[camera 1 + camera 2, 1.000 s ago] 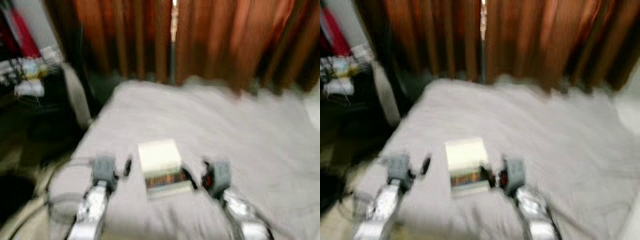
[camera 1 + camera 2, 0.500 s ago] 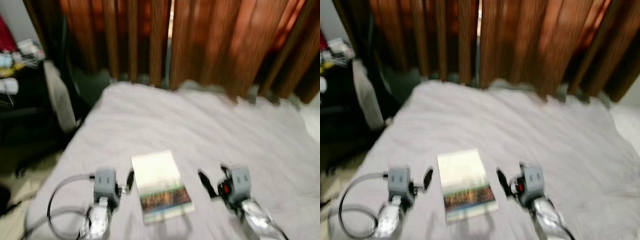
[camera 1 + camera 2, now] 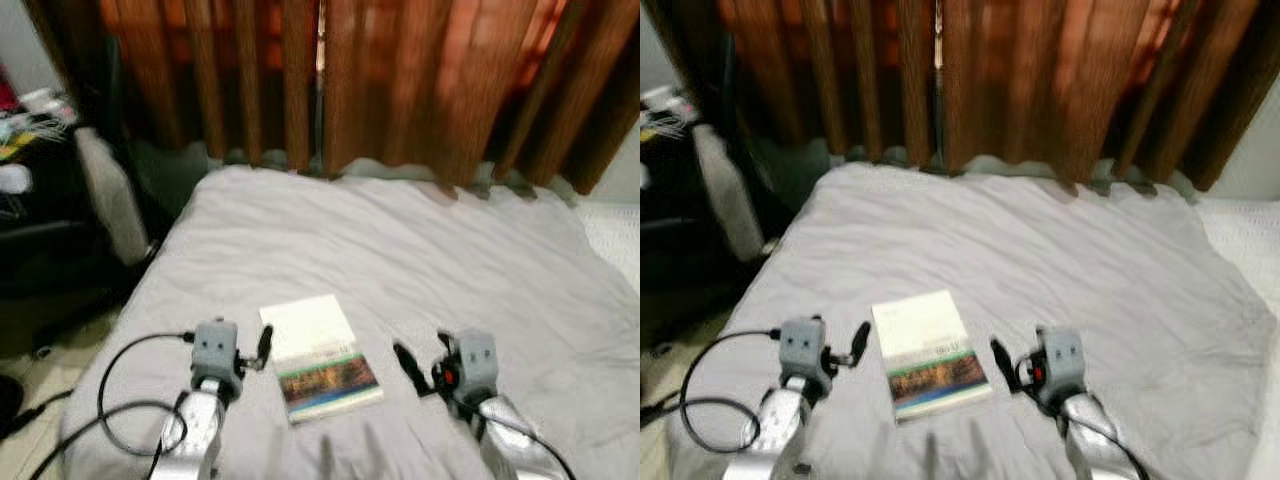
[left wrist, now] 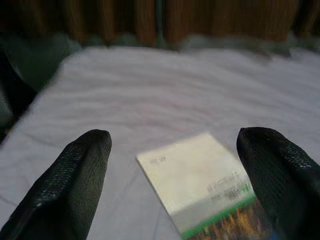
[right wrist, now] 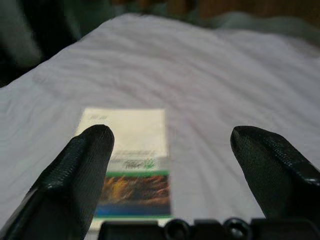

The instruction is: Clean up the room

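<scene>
Bed sheet lies bare from the near edge to the curtains. One book rests flat near the near edge, between two grippers, left and right, jaws wide apart, holding nothing.

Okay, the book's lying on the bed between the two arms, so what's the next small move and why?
Probably ease the right end effector toward the book's near edge. The book lies flat on the grey bedspread, apart from both end effectors, and both are open and empty. The left end effector sits just beside the book's other side, so it could steady the book.
</scene>
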Controlling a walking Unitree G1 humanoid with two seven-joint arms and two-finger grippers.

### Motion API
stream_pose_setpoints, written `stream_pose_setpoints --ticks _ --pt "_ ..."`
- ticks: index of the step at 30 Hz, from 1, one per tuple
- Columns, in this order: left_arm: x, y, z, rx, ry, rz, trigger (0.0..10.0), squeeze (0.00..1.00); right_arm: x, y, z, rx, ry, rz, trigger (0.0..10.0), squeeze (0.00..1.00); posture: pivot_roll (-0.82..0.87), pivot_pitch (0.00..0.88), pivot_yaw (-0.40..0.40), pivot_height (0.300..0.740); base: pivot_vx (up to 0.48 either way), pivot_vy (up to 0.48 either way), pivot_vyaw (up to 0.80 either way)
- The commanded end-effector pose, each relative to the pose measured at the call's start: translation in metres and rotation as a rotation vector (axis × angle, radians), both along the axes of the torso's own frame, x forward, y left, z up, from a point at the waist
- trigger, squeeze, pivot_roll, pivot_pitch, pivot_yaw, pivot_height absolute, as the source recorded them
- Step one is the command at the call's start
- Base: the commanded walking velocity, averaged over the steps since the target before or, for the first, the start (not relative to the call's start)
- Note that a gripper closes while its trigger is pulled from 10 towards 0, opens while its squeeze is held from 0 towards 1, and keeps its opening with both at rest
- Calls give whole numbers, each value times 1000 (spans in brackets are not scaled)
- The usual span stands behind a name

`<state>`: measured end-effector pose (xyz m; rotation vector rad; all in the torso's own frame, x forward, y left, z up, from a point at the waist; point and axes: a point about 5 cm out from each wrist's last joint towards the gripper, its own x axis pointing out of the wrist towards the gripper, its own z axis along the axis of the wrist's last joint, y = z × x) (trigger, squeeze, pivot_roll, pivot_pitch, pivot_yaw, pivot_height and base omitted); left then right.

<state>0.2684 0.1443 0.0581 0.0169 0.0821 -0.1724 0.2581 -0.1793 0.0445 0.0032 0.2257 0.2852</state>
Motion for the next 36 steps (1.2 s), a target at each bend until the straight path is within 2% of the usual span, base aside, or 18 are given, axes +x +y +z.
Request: stream_pose_setpoints --ticks 1,6,15,22,24,26,27,28,29,30,31,32,34,36 --pt "-3 2 -2 5 16 -3 10000 0 4 6 2 6 -7 14 10000 0 -28 42 -25 740 472 0 0" --pt "-5 3 -3 19 24 -10 10000 0 4 8 1 14 -5 10 10000 0 -26 49 -17 740 443 0 0" --pt "-5 8 -4 29 32 -11 10000 0 3 12 -1 5 -2 22 10000 0 -25 63 -15 740 0 0 0" --pt "-1 15 -14 11 117 -1 10000 0 -3 12 -1 0 -4 22 10000 0 -48 92 -11 740 0 0 0" --pt "11 15 -18 -6 142 -18 10000 0 -8 12 0 -2 -4 29 10000 0 -67 134 -18 740 0 0 0" --pt "28 13 -8 -42 108 -20 10000 0 -19 11 6 -8 -9 35 10000 0 -127 237 -43 740 0 0 0" --pt "28 13 -8 -42 108 -20 10000 0 -19 11 6 -8 -9 35 10000 0 -127 237 -43 740 0 0 0" --pt "50 15 8 -45 53 7 10000 0 -34 9 18 -27 -24 55 10000 0 -198 336 -91 740 0 0 0" --pt "50 15 8 -45 53 7 10000 0 -34 9 18 -27 -24 55 10000 0 -198 336 -91 740 0 0 0" --pt "57 17 15 -50 35 22 10000 0 -40 9 24 -31 -32 63 10000 0 -207 355 -97 740 0 0 0" --pt "64 21 22 -48 13 39 10000 0 -46 8 32 -34 -43 68 10000 0 -237 418 -120 740 0 0 0" --pt "64 21 22 -48 13 39 10000 0 -46 8 32 -34 -43 68 10000 0 -237 418 -120 740 0 0 0" --pt "74 31 28 -73 1 100 10000 0 -63 6 43 -37 -42 78 10000 0 -299 530 -148 740 0 0 0" --pt "81 40 31 -120 8 152 10000 0 -82 8 50 -40 -20 94 10000 0 -334 567 -165 740 0 0 0"
